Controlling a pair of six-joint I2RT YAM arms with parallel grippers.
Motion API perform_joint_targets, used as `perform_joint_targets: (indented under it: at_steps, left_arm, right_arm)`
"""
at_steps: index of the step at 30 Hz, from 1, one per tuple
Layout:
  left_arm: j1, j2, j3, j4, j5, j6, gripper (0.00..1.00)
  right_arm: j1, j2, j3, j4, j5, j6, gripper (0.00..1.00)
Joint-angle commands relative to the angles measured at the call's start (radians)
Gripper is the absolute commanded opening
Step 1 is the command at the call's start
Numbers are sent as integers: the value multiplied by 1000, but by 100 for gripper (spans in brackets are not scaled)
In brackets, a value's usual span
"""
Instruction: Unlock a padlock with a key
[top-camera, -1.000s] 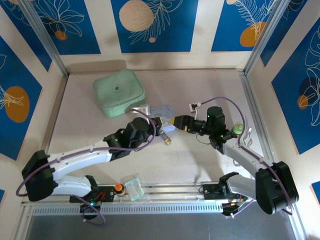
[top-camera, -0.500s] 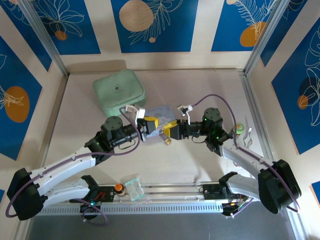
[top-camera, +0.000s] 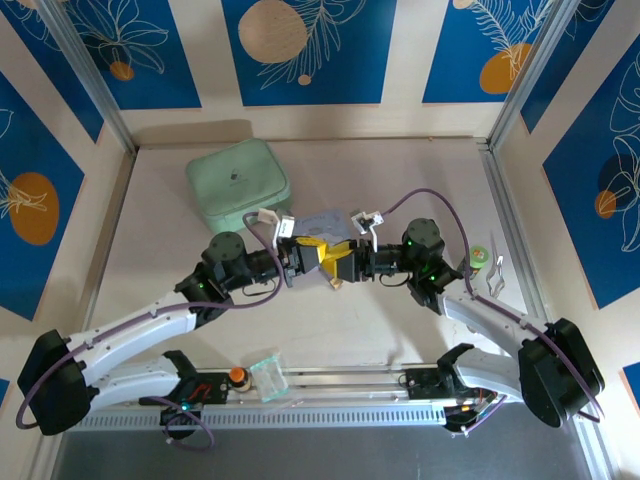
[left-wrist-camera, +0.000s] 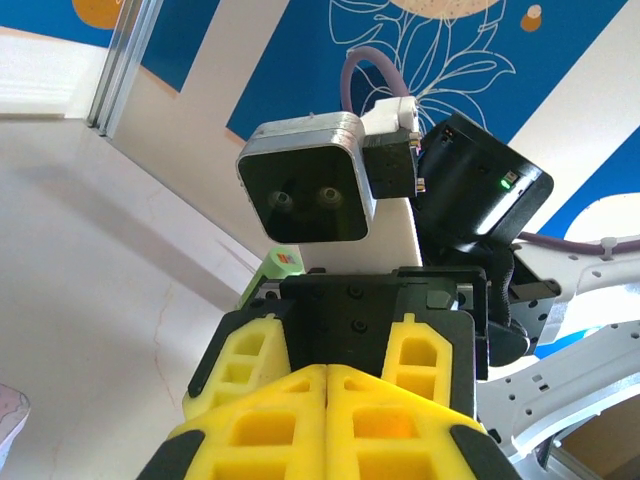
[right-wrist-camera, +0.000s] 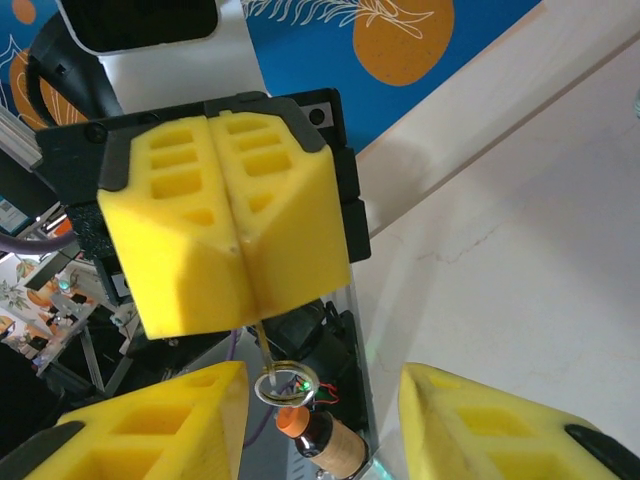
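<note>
left hand (right-wrist-camera: 240, 280) was pressed together on the thin key (right-wrist-camera: 283, 384), its ring end hanging between the spread pads of the right hand (right-wrist-camera: 325, 410). the padlock (top-camera: 335, 283) lay on the counter (top-camera: 400, 330) just beside them.

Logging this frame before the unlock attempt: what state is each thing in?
left claw: shut on key
right claw: open, gripping nothing
key: pinched, ring dangling
padlock: under the claws, ungripped; lock state unclear
green case: closed

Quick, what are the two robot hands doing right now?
Left gripper: closed, pinching a thin metal bit; small ring dangles below.
Right gripper: open, gripping nothing.
</note>
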Motion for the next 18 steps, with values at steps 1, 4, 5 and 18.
perform_joint_targets:
  at_steps: [1,4,5,18]
  left_arm:
    - [6,0,-22,77,17,-29,0]
    - [7,1,-23,77,1,-32,0]
    - [6,5,-22,82,6,-33,0]
    - [6,14,-60,144,-23,-68,0]
  right_arm:
    - [12,-21,5,28,32,-13,42]
    - [15,-7,8,59,28,4,37]
    - [15,-1,7,76,29,13,36]
    - [31,44,-26,173,31,98,18]
